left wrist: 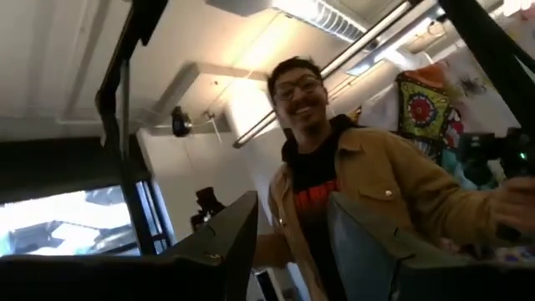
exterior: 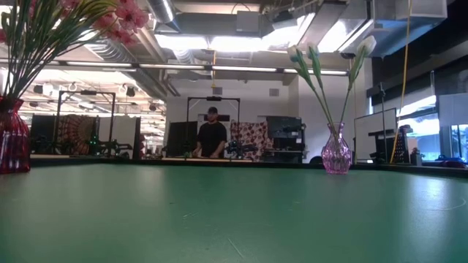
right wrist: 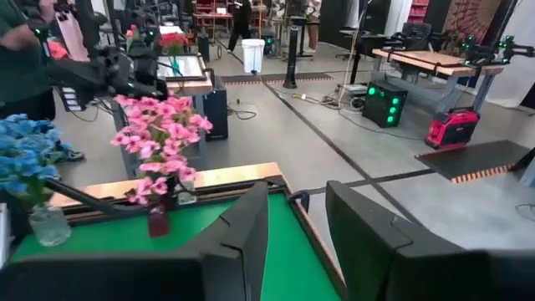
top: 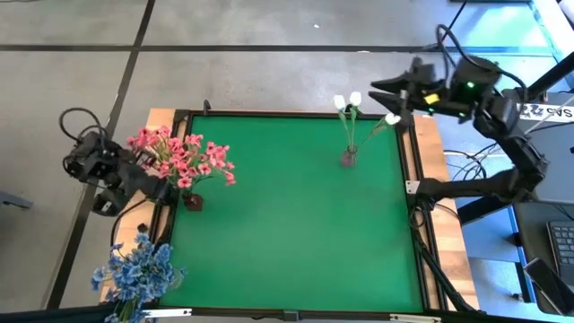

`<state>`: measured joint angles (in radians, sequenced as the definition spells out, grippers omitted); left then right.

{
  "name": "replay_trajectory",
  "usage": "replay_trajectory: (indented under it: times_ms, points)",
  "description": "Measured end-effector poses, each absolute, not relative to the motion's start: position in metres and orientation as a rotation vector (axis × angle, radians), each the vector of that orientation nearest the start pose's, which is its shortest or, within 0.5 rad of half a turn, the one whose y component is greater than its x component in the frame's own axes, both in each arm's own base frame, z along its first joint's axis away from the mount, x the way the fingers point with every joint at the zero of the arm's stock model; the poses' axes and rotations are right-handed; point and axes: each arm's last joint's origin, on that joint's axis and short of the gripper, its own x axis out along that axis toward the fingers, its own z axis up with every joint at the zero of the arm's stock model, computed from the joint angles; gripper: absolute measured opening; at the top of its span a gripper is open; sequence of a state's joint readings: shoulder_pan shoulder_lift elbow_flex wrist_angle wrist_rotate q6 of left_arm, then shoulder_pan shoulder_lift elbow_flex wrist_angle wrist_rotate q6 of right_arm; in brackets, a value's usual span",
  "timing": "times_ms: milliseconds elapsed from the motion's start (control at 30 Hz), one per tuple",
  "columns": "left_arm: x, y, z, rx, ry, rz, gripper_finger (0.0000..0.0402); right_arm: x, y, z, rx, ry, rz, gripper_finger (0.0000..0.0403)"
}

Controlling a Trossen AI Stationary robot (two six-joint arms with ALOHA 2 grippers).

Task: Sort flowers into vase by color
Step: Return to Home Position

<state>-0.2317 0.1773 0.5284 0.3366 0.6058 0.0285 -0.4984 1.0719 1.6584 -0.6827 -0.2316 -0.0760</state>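
Note:
Three bunches of flowers stand in vases. The pink flowers (top: 179, 160) are in a dark red vase (top: 193, 202) at the mat's left edge. The blue flowers (top: 136, 269) stand in a clear vase (right wrist: 48, 224) at the near left corner. The white buds (top: 348, 100) rise from a pinkish glass vase (exterior: 336, 153) near the far right. My left gripper (left wrist: 292, 201) is open and empty beside the table's left edge, pointing upward into the room. My right gripper (top: 386, 90) hovers past the far right corner, open and empty (right wrist: 297, 188), close to the white buds.
A black frame and wooden border (top: 430, 144) ring the green mat (top: 287, 224). A person in a tan jacket (left wrist: 368, 184) shows in the left wrist view. Another person (exterior: 212, 135) stands far behind the table. Cables (top: 448, 161) lie at the right edge.

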Motion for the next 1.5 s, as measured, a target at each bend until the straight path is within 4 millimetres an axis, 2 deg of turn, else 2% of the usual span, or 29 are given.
replay_trajectory:
  times_ms: [100,233,400,567,733,833,967,1300,1500]
  points:
    - [0.035,-0.025,0.338,0.089,-0.649,-0.816,0.0141,0.124,-0.06,0.502,0.007,0.077,-0.275,0.0122]
    - [0.021,-0.025,0.335,0.075,-0.631,-0.986,0.0141,0.1,-0.049,0.487,0.113,0.005,-0.317,0.0122]
    - [0.005,-0.024,0.328,0.045,-0.572,-1.108,0.0141,0.074,-0.038,0.457,0.249,-0.07,-0.421,0.0122]
    - [-0.003,-0.025,0.33,0.047,-0.528,-1.318,0.0141,0.056,-0.033,0.421,0.36,-0.092,-0.55,0.0122]
    - [0.0,-0.027,0.323,0.042,-0.467,-1.398,0.0141,0.052,-0.028,0.388,0.451,-0.062,-0.512,0.0122]
    - [0.013,-0.03,0.306,0.02,-0.438,-1.403,0.0141,0.053,-0.027,0.371,0.515,-0.045,-0.453,0.0122]
    - [0.026,-0.034,0.284,-0.024,-0.494,-1.406,0.0141,0.057,-0.027,0.354,0.612,-0.043,-0.369,0.0122]
    - [0.034,-0.039,0.237,-0.24,-0.574,-1.473,0.0141,0.055,-0.025,0.338,0.588,-0.039,-0.356,0.0122]
    - [0.034,-0.039,0.236,-0.218,-0.574,-1.49,0.0141,0.049,-0.02,0.338,0.581,-0.041,-0.296,0.0121]
